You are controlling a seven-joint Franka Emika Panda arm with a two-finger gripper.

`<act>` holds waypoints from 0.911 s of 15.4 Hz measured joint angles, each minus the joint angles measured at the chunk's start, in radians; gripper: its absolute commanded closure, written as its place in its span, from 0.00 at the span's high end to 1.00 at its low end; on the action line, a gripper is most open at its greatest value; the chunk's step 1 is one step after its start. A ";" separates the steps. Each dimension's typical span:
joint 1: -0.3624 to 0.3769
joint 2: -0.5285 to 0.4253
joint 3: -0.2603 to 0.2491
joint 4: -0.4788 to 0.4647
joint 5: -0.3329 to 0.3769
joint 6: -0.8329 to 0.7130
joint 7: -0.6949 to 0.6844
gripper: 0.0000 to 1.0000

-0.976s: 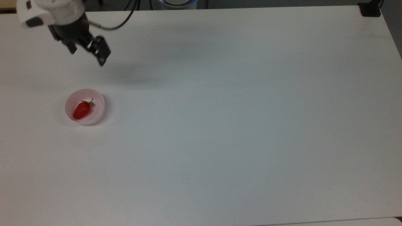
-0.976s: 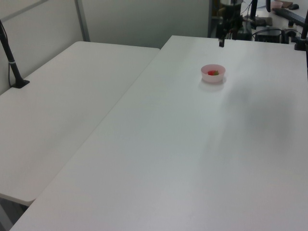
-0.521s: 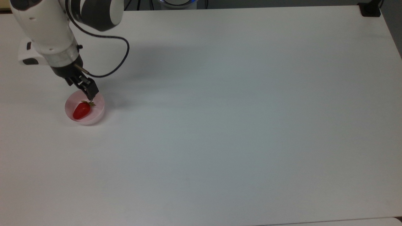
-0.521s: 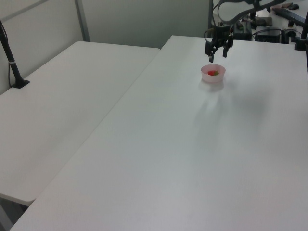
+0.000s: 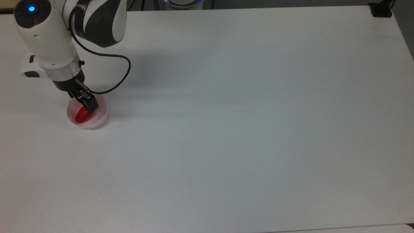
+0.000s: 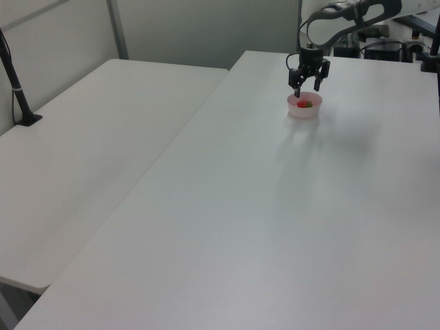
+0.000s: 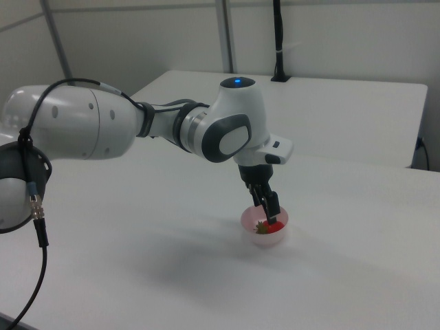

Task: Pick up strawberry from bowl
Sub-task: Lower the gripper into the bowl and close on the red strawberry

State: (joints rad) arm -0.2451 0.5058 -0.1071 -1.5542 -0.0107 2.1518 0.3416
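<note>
On the wide white table (image 5: 226, 129) the gripper (image 6: 306, 88) hangs with its fingers parted just above the strawberry (image 5: 81, 116) lying in the pink bowl (image 5: 100, 118), so the reach looks nearly done, and next it likely needs a short drop and squeeze.

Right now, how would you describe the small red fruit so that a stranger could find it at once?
On the large white table, find the small round pale pink plastic bowl near the top view's left edge, beneath the black two-finger gripper. Inside lies the small glossy red strawberry, the only red thing there.
</note>
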 measured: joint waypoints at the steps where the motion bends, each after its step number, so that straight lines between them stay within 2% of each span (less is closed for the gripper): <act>1: 0.000 0.006 0.001 0.000 0.000 0.009 0.005 0.82; 10: 0.000 0.054 0.003 0.001 0.001 0.047 0.015 0.82; 11: 0.000 0.056 0.004 0.001 0.001 0.062 0.016 0.81; 12: 0.001 0.059 0.005 0.001 0.001 0.073 0.016 0.76; 14: 0.001 0.061 0.006 0.001 0.001 0.082 0.016 0.75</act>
State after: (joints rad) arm -0.2441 0.5670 -0.1008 -1.5533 -0.0100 2.2337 0.3575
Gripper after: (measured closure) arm 0.189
